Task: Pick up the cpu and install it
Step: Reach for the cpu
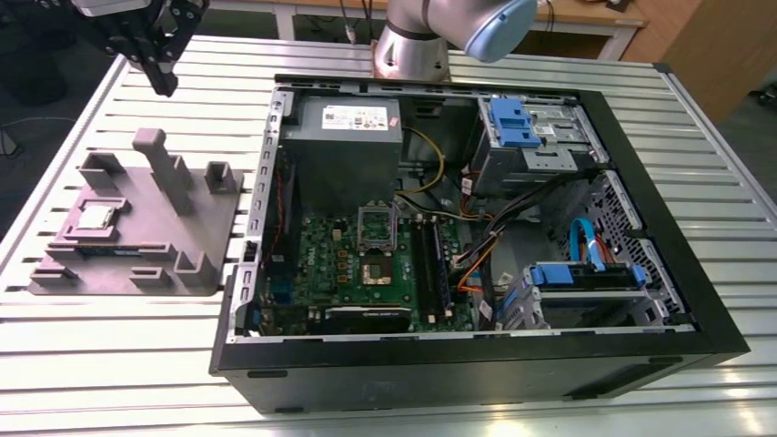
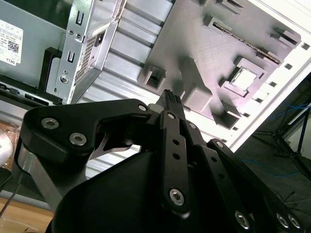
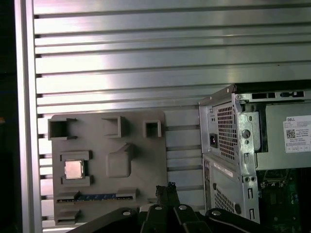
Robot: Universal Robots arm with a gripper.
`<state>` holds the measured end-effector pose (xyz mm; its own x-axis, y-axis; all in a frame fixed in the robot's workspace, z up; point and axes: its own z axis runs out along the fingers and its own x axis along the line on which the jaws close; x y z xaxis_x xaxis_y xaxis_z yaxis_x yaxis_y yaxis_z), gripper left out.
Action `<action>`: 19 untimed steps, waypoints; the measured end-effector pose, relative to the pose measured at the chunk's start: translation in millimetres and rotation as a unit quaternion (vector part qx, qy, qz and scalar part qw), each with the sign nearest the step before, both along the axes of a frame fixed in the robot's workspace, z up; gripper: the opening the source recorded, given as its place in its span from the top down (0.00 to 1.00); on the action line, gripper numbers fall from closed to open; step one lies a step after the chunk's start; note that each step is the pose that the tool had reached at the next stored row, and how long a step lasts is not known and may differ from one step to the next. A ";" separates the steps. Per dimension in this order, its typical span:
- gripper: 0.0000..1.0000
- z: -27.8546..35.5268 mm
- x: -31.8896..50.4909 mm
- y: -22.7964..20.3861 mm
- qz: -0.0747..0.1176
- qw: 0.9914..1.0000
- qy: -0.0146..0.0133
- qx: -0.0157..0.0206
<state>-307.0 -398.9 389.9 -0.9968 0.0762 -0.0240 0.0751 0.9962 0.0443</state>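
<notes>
The cpu (image 1: 97,217) is a small silver square chip lying flat in a recess of the gray holder block (image 1: 182,250), on the slatted table at the exterior view's left. Both wrist views show the cpu (image 2: 244,77) (image 3: 74,169) in that recess. My gripper (image 1: 162,84) hangs high above the table, beyond the far end of the block and well apart from the chip. Its black fingertips (image 3: 165,189) press together with nothing between them, as the second wrist view also shows at the gripper (image 2: 170,97). The open socket (image 1: 378,270) sits on the green motherboard inside the case.
The open black computer case (image 1: 656,137) takes up the middle and right of the table. Inside are a gray power-supply box (image 1: 346,137), blue drive brackets (image 1: 516,123), cables and an upright silver socket bracket (image 1: 375,223). The holder block carries a tall post (image 1: 164,168).
</notes>
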 end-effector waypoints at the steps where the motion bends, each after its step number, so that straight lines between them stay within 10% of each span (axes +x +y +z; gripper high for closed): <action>1: 0.89 0.0 -0.3 0.0 0.000 1.000 0.000 0.000; 19: 0.89 0.0 -4.6 0.0 0.000 1.000 0.000 0.000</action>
<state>-311.5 -398.9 389.9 -0.9968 0.0762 -0.0240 0.0751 0.9962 0.0443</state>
